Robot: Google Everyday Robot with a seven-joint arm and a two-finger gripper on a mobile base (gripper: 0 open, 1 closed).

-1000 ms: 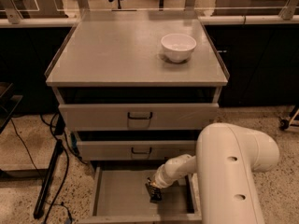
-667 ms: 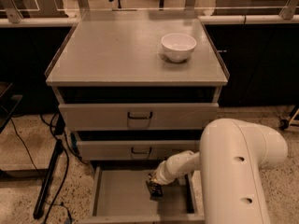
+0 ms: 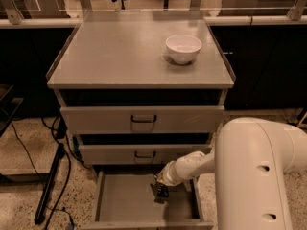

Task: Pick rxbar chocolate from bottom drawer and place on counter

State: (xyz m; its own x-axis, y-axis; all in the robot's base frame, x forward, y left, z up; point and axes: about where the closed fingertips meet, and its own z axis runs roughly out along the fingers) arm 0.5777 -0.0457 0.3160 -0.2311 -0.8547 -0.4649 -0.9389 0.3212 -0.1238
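Down in the bottom drawer [image 3: 122,200]: gripper [image 3: 161,190] hangs low over the right half of its floor; clamped shut.
Rxbar chocolate [image 3: 159,199]: likely the small dark shape at the gripper's tip, lifted off the drawer floor.
Handling: probably light, flat, slick-wrapped and slightly yielding; best pinched across its narrow width, mid-length.
Counter [image 3: 120,51]: flat grey with raised side rims; white bowl [image 3: 183,48] back right, landing room to its left.
Room: upper drawers [image 3: 144,120] overhang the reach; speckled floor [image 3: 29,143].
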